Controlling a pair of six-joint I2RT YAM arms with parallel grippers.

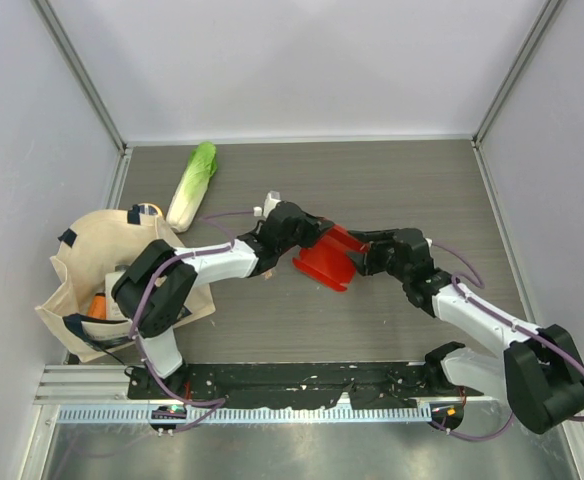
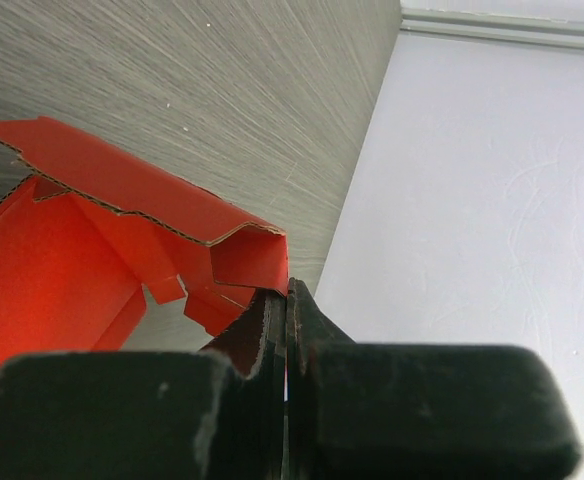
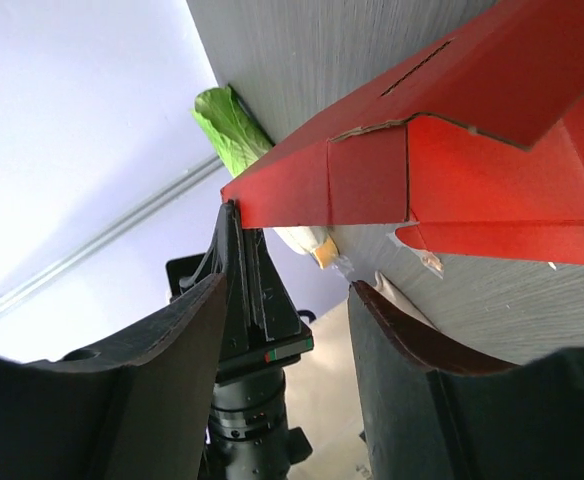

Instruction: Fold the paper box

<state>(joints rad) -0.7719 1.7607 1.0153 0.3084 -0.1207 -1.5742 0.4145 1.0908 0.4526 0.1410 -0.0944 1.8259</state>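
We've got the bright red creased-card paper box [image 1: 324, 262] roughly mid-counter, btwn the two arms, w/ its flaps partly folded up over the grey wood-grain counter [image 1: 402, 190]. Left fingers [image 2: 307, 325] are clamped tight on a flap corner, and the wrist cam shows red card pinched right at the tips. Right fingers [image 3: 172, 340] stand apart, gripping nothing, w/ the box's folded edge just ahead of the gap. Far left we see a beige cloth tote bag [image 1: 97, 255], and a long green-and-white cabbage [image 1: 192, 185] lies just beside it, toward the back wall.
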